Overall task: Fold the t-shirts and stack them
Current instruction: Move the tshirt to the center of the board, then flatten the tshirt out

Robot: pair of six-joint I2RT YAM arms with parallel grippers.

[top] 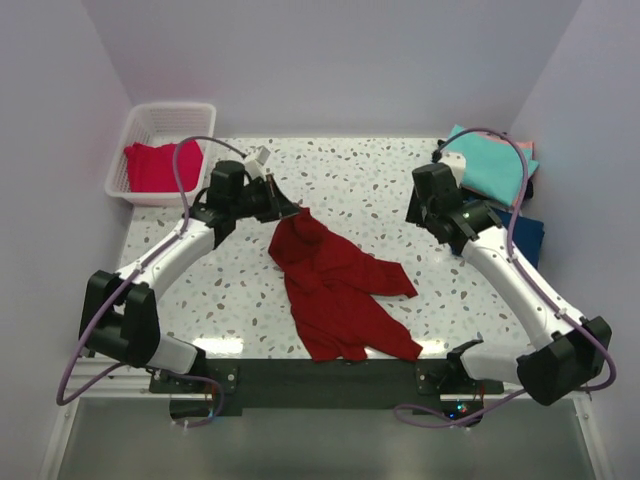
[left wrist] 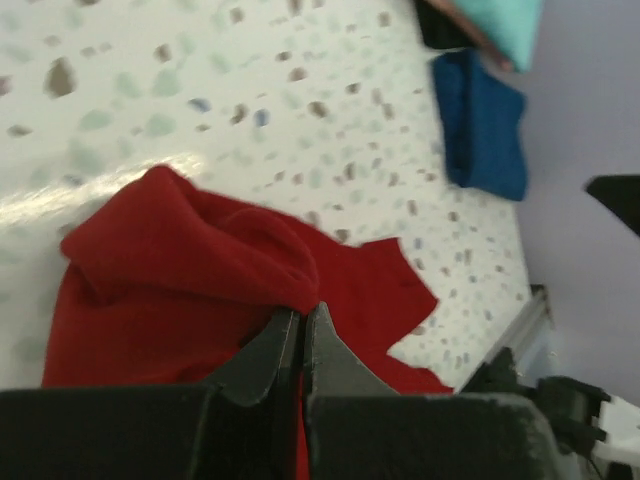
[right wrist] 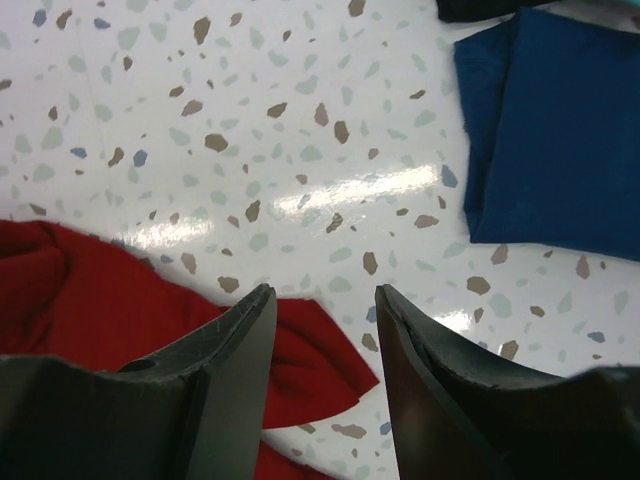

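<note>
View from above: we see the dark red t-shirt (top: 340, 295) crumpled from the table's (top: 400, 170) middle to its near edge. The teal t-shirt (top: 495, 160) and navy t-shirt (top: 528, 235) lie at the right edge, the pinkish-red t-shirt (top: 160, 165) in the basket (top: 165, 112) at the far left corner. Left wrist: the left gripper (left wrist: 303, 318) has its jaws pressed together, pinching a red fold. Right wrist: the right gripper (right wrist: 325, 300) has its jaws spread over bare table beside the red cloth.

Enclosed bench cell: speckled top, plain walls.
White terrazzo-pattern table (top: 360, 175) with grey, brown and blue flecks; glossy, with soft glare streaks (right wrist: 370, 188) in the wrist views. Pale lavender walls (top: 330, 60) close it in at the back, left and right. White lattice basket (top: 150, 125) sits in the far-left corner. Black plate (top: 330, 372) runs along the near edge.
</note>
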